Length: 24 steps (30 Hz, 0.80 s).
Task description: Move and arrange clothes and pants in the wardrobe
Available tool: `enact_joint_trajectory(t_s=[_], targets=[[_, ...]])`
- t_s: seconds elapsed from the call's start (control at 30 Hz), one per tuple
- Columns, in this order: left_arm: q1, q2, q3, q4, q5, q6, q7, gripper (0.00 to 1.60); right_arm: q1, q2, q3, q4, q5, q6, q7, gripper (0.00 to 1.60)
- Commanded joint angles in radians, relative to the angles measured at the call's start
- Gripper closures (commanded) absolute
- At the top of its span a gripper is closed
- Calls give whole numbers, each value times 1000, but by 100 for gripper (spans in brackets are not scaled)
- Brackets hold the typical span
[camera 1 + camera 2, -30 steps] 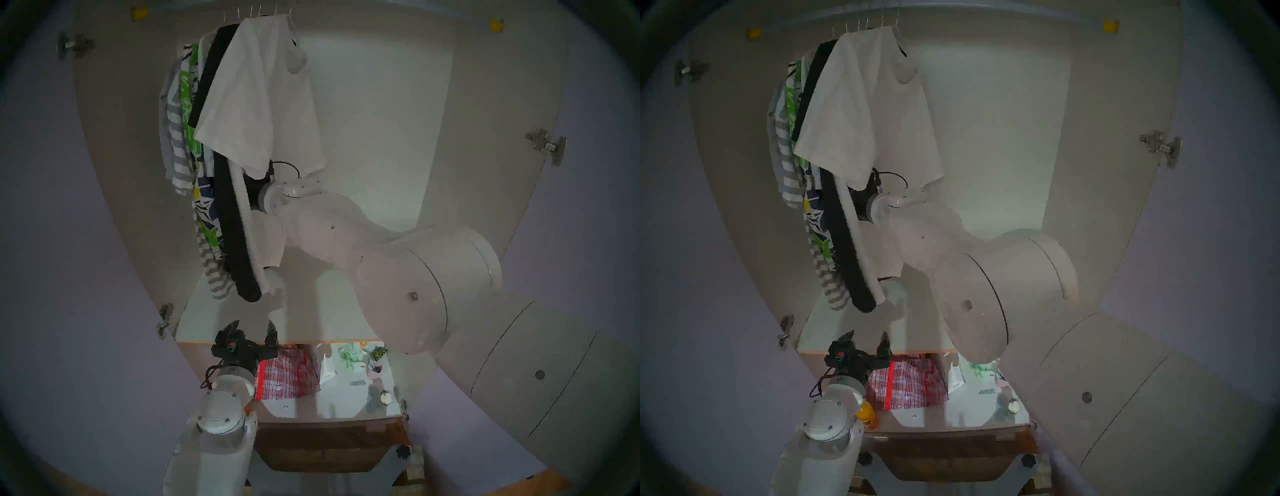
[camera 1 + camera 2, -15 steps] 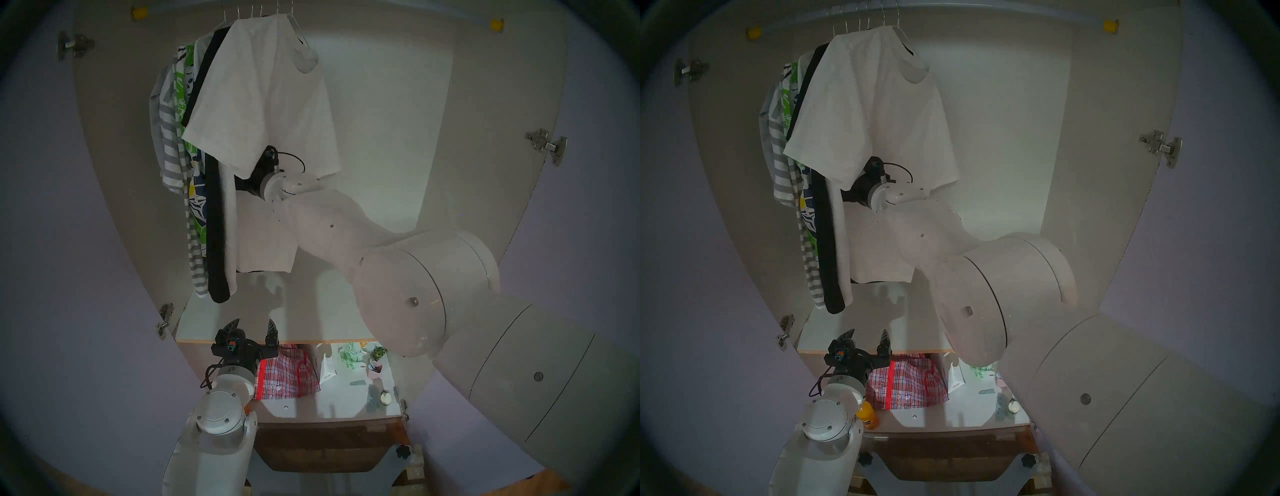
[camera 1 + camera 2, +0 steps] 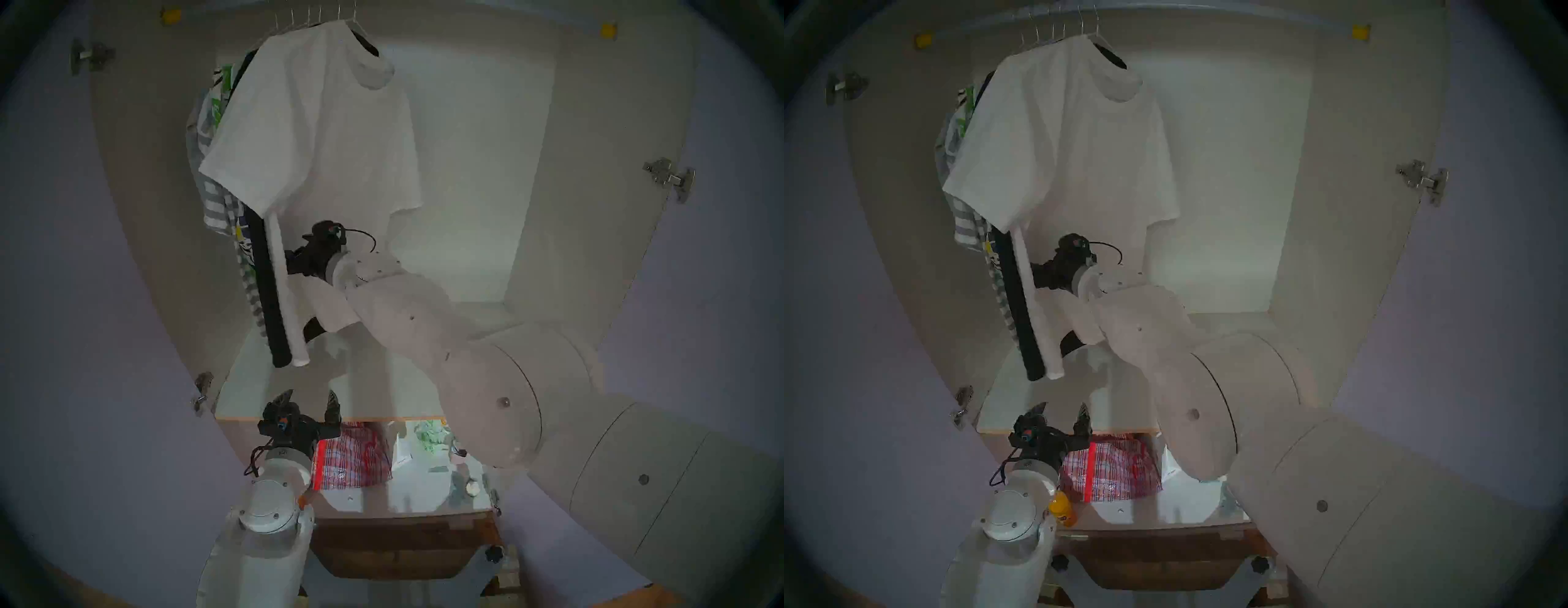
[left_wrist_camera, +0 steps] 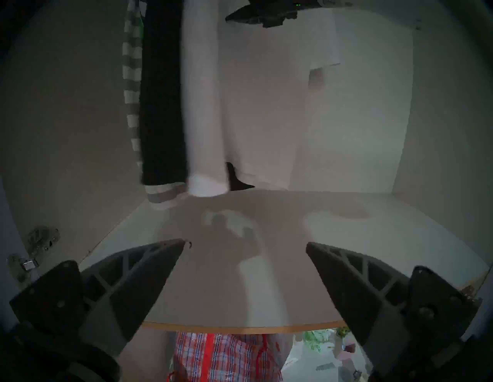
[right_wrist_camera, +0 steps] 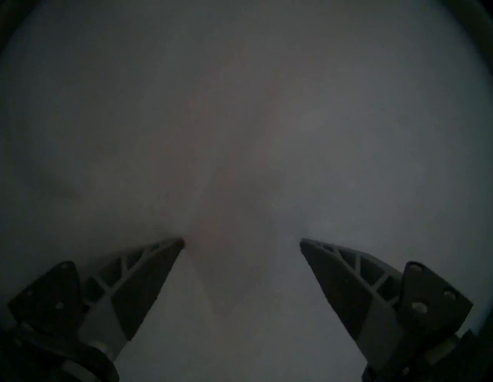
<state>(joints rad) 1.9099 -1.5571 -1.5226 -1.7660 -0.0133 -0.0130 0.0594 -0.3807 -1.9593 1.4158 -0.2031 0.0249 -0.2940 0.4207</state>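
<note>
The wardrobe (image 3: 466, 170) stands open, its doors (image 3: 63, 276) spread wide. Several clothes hang bunched at the left of the rail, near the yellow bracket (image 3: 169, 16). Frontmost is a large white T-shirt (image 3: 322, 127). Behind it are a black garment (image 3: 267, 293), a leaf print (image 3: 216, 106) and a grey-and-white striped one (image 3: 214, 208). My right gripper (image 3: 292, 265) is open, its fingers (image 5: 149, 274) pressed against the white cloth below the sleeve. My left gripper (image 3: 309, 401) is open and empty above the shelf's front edge (image 4: 240, 326). No pants are in view.
A red plaid bag (image 3: 352, 460) lies under the shelf on the wardrobe's white bottom board, among small items and an orange bottle (image 3: 1062, 511). My right arm's thick elbow (image 3: 509, 403) crosses the wardrobe's lower right. Silver hinges (image 3: 668, 178) stick out from the door edges.
My right wrist has dropped from under the T-shirt's sleeve to lower down. The pushed-aside hems swung back, and the white T-shirt now faces me more squarely. The left arm stayed put.
</note>
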Motion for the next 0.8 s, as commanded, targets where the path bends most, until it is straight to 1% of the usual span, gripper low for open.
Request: enact_joint_trajectory(t_s=[0.0,0.03,0.1,0.13,0.17,0.2,0.23,0.33,0.43,0.47,0.5,0.53,0.57,0.6,0.77], targets=[[-11,1,2,-22,-1,-7,-3,0,13,32,-1,-80,-16,-118,-106,0],[-11,1,2,-22,-1,-7,-3,0,4,34,5,-91,-12,-156,-128,0],[-11,1,2,-21,-1,-7,-2,0,-12,35,6,-106,-15,-218,-200,0],[-11,1,3,-21,-2,-7,-2,0,-35,32,4,-124,-22,-283,-267,0],[-11,1,3,-21,-2,-7,-2,0,-35,32,4,-124,-22,-283,-267,0],[-11,1,3,-21,-2,-7,-2,0,-59,31,4,-143,-29,-340,-331,0],[-11,1,3,-21,-2,-7,-2,0,-59,31,4,-143,-29,-340,-331,0],[-12,2,3,-21,-2,-7,-2,0,-102,32,2,-171,-42,-445,-437,0],[-11,2,3,-22,-3,-8,-2,0,-185,28,-1,-198,-56,-516,-541,0],[-11,2,3,-22,-3,-8,-2,0,-185,28,-1,-198,-56,-516,-541,0],[-11,2,3,-22,-3,-8,-2,0,-202,31,-5,-201,-61,-519,-561,0],[-11,2,3,-22,-3,-8,-2,0,-238,32,-3,-224,-65,-537,-618,0],[-11,2,3,-22,-3,-8,-2,0,-252,35,-8,-235,-72,-541,-644,0],[-11,2,3,-22,-3,-8,-2,0,-252,35,-8,-235,-72,-541,-644,0],[-12,2,4,-20,-3,-7,-1,0,-316,56,-20,-322,-102,-569,-776,0]])
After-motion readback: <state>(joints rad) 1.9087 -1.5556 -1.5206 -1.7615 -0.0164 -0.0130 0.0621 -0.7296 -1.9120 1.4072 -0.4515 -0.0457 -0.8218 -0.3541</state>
